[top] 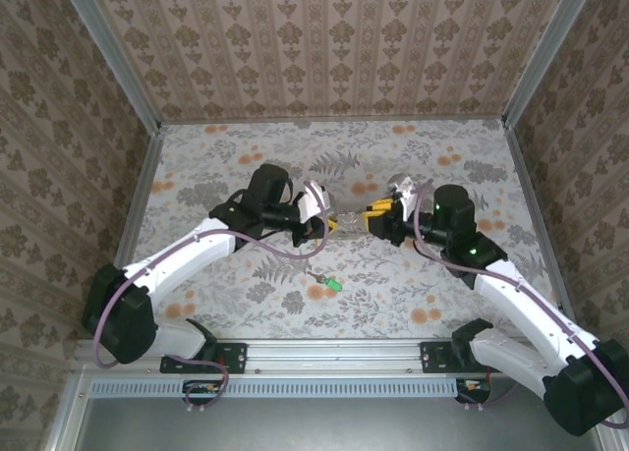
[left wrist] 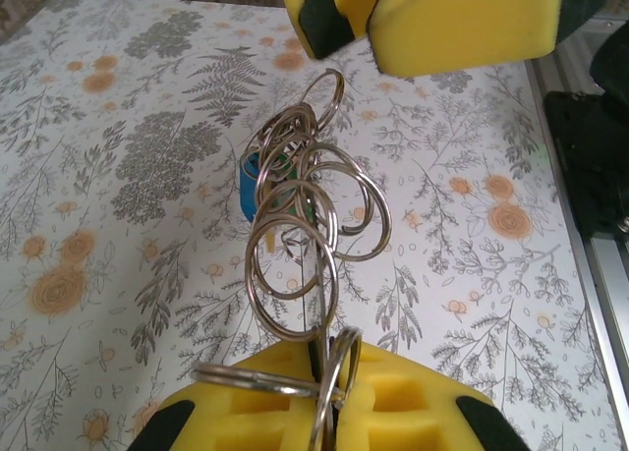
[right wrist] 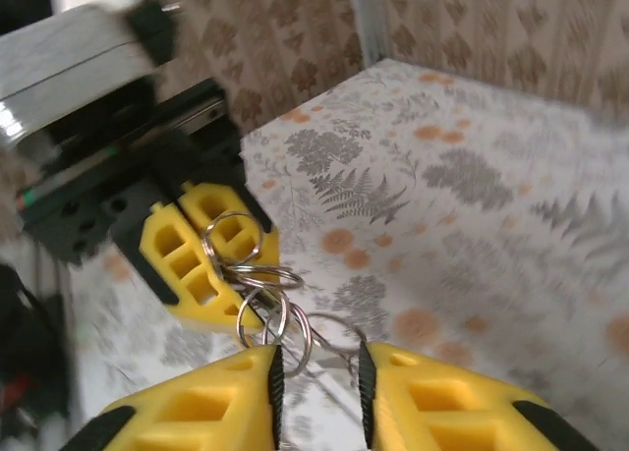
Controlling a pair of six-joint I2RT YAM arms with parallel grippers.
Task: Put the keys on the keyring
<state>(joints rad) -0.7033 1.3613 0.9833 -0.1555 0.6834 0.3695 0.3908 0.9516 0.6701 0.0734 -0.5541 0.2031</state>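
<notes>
left end effector [left wrist: 316,387]: closed on keyring, pads pinching its lowest rings
keyring [left wrist: 285,146]: bunch of linked silver rings, reaching from left pads toward right end effector [right wrist: 319,372]
blue key [left wrist: 250,188]: seen behind the bunch, not on it
right end effector: jaws a little apart, end ring at the gap mouth, nothing clamped that we can see
green key [top: 334,285]: loose on counter [top: 226,146], nearward of both end effectors, well apart
step: we judge right is going for the end ring
how: we'd pinch one ring only, hold left firm, pull gently taut, no twist
risk: thin wire slips off foam
counter: flat, fern-and-orange-flower print
room: brown damask walls [top: 324,48], aluminium posts [top: 108,53], rail [top: 324,358] at near edge
</notes>
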